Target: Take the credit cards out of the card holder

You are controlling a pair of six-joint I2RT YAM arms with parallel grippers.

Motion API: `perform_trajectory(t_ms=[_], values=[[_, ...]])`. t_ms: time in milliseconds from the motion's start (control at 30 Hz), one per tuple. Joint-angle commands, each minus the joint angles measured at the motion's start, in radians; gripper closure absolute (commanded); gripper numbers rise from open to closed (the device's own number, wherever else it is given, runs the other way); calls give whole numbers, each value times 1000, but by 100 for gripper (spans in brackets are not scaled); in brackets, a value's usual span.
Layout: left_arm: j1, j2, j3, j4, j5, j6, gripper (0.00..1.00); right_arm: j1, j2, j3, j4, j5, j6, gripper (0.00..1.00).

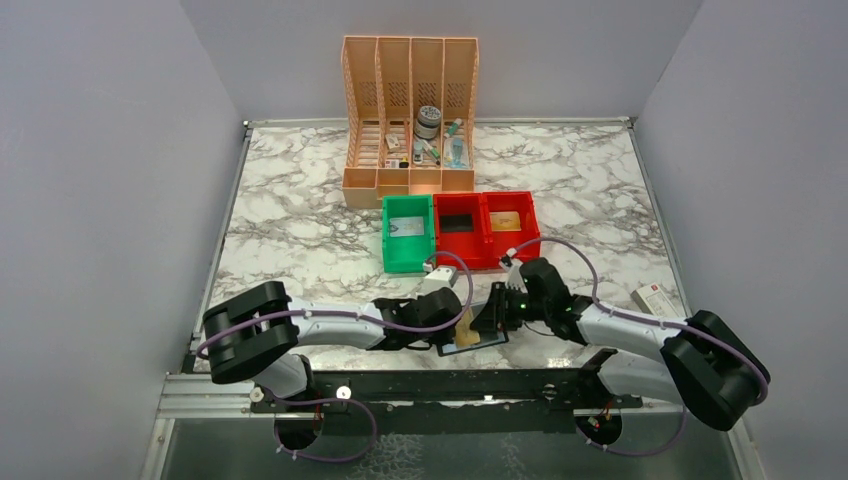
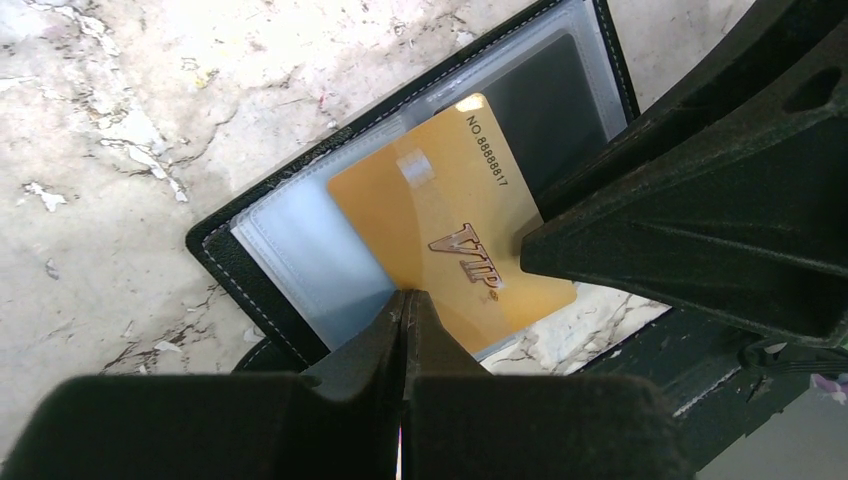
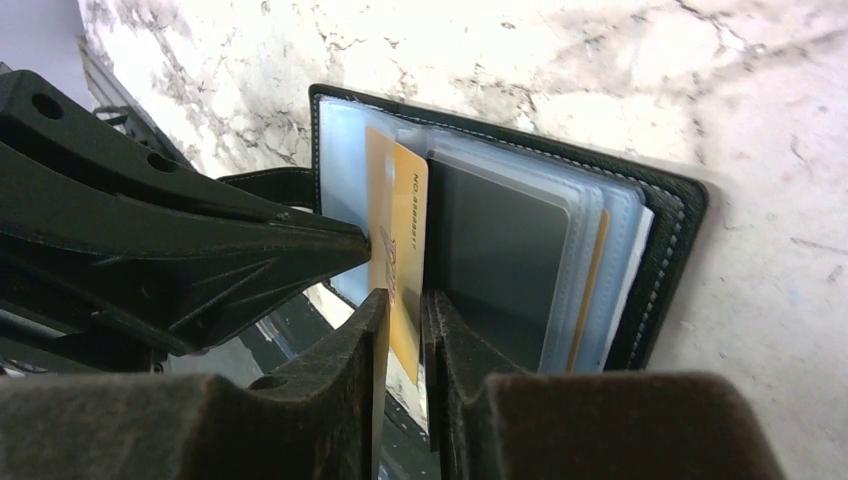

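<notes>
The card holder (image 1: 480,345) lies open at the table's near edge, a black wallet (image 2: 215,250) with pale blue clear sleeves (image 3: 670,230). A tan "VIP" credit card (image 2: 440,230) sticks most of the way out of a sleeve and tilts up (image 1: 466,325). My right gripper (image 3: 405,300) is slightly open around this card's edge (image 3: 408,200); its tip also shows in the left wrist view (image 2: 525,250). My left gripper (image 2: 405,298) is shut, with its tip on the sleeve beside the card (image 3: 360,240). A dark grey card (image 3: 495,260) and another tan card edge (image 3: 590,280) sit in the sleeves.
A green bin (image 1: 408,232) and two red bins (image 1: 460,228) (image 1: 510,222) stand mid-table, with cards inside. A peach organiser (image 1: 410,120) with small items stands behind them. A small white box (image 1: 655,298) lies at the right. The wallet lies just behind the front rail.
</notes>
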Motion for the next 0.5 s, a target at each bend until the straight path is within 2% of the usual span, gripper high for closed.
perform_trajectory(t_ms=[0, 133, 233, 333, 467], values=[[1, 0, -35, -131, -60, 26, 100, -7, 58, 33, 92, -113, -63, 80], [0, 11, -31, -123, -58, 24, 100, -6, 141, 69, 100, -167, -88, 82], [1, 17, -28, -124, -62, 22, 100, -7, 167, 65, 124, -159, -76, 92], [1, 8, -36, -135, -80, 15, 100, -8, 157, 69, 105, -126, -68, 98], [3, -14, -52, -159, -100, 7, 100, -16, 94, 69, 16, -14, -67, 99]])
